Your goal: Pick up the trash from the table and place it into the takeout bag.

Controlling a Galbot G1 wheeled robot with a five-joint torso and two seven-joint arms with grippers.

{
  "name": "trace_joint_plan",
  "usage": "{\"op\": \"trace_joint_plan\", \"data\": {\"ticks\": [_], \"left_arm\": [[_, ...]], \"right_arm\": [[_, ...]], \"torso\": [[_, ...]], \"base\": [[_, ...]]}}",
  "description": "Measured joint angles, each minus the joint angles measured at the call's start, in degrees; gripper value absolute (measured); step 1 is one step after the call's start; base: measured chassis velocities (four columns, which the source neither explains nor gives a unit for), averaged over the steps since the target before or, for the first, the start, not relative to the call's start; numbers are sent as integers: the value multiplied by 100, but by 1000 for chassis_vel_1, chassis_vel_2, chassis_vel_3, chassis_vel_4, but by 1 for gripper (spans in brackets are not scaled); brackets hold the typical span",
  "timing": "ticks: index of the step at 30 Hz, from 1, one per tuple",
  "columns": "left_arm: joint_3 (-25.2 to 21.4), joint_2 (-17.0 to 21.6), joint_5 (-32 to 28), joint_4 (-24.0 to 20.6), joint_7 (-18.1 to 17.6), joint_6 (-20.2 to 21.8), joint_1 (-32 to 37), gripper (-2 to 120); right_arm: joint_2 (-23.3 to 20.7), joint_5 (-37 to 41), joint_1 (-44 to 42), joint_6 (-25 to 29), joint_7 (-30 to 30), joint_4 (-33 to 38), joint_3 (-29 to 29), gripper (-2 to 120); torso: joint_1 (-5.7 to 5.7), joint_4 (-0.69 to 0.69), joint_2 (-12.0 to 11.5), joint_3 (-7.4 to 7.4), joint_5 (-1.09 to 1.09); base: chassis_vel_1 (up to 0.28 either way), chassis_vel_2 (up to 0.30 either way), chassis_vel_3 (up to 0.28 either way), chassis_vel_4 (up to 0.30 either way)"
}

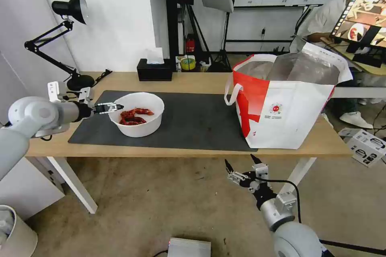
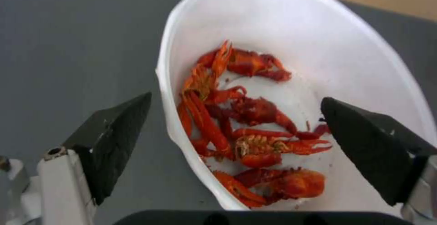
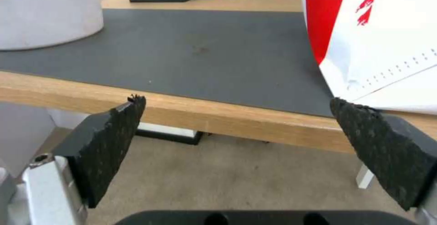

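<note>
bowl [image 1: 140,113] upright (shells inside) | left tool [image 1: 116,107] straddles rim, spread

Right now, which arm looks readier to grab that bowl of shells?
The left. Its left gripper is open at the bowl, fingers straddling the near rim. The right gripper hangs open below the table edge, near the takeout bag.

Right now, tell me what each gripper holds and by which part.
Nothing is held. The left gripper is open, its fingers straddling the bowl rim. The right gripper is open below the table edge.
</note>
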Motion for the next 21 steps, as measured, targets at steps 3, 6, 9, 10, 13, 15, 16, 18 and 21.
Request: {"op": "trace_joint_plan", "data": {"ticks": [3, 6, 9, 10, 13, 15, 16, 18, 21], "left_arm": [[147, -73, 53, 73, -63, 50, -118, 100], [280, -140, 71, 151, -124, 103, -241, 100], [379, -183, 82, 201, -167, 114, -319, 100], [445, -209, 91, 229, -202, 115, -366, 100], [597, -273, 104, 300, -261, 116, -489, 100], [703, -326, 111, 389, -311, 116, -600, 100], [736, -343, 112, 427, -316, 116, -634, 100], [775, -362, 123, 469, -321, 116, -668, 100], [823, -379, 174, 505, -319, 116, -690, 100]], "right_arm": [[0, 0, 0, 0, 0, 0, 0, 100], [0, 0, 0, 0, 0, 0, 0, 100], [0, 0, 0, 0, 0, 0, 0, 100], [0, 0, 0, 0, 0, 0, 0, 100], [0, 0, 0, 0, 0, -1, 0, 100], [0, 0, 0, 0, 0, 0, 0, 100], [0, 0, 0, 0, 0, 0, 0, 100], [0, 0, 0, 0, 0, 0, 0, 100], [0, 0, 0, 0, 0, 0, 0, 100]], "torso": [[0, 0, 0, 0, 0], [0, 0, 0, 0, 0], [0, 0, 0, 0, 0], [0, 0, 0, 0, 0], [0, 1, 0, 0, 0], [0, 0, 0, -1, 0], [0, 0, 0, -1, 0], [0, 0, 0, -1, 0], [0, 0, 0, -1, 0]], "base": [[0, 0, 0, 0], [0, 0, 0, 0], [0, 0, 0, 0], [0, 0, 0, 0], [0, 0, 0, 0], [0, 0, 0, 0], [0, 0, 0, 0], [0, 0, 0, 0], [0, 0, 0, 0]]}}
